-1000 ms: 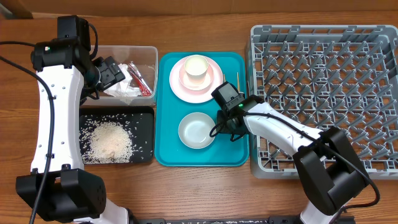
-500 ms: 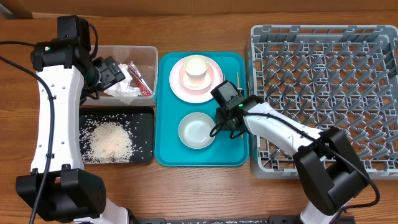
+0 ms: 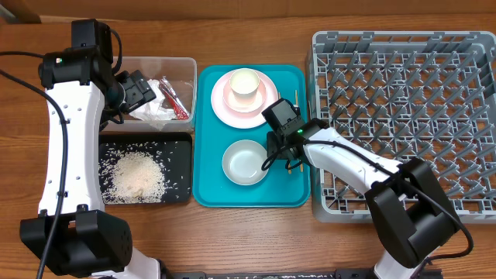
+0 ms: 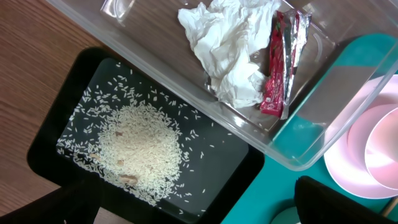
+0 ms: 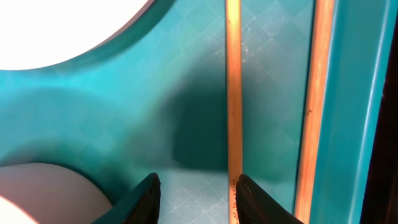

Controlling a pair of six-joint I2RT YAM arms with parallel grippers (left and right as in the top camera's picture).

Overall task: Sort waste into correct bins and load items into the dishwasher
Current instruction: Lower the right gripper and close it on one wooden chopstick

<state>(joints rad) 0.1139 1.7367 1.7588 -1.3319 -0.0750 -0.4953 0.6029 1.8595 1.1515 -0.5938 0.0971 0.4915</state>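
Observation:
My right gripper (image 3: 285,151) hangs low over the teal tray's right side and stands open (image 5: 196,186), with bare tray floor between its fingers. One of the two wooden chopsticks (image 5: 233,93) runs along the inner edge of the right fingertip. The other chopstick (image 5: 320,93) lies beside the tray wall. My left gripper (image 3: 143,89) is open above the clear tub (image 3: 182,66), which holds the white tissue (image 4: 227,56) and the red wrapper (image 4: 283,62). Rice (image 3: 138,174) lies in the black tray (image 3: 184,167). The grey dish rack (image 3: 403,116) stands at the right.
On the teal tray (image 3: 209,194) a pale pink bowl (image 3: 245,84) sits on a pink plate (image 3: 225,105). A pale bowl (image 3: 246,162) rests nearer the front. The rack's left wall stands close beside the tray's right edge.
My right gripper has edged slightly toward the far side and its jaws have widened a little. A bit of chopstick now shows below it. The left arm has not moved.

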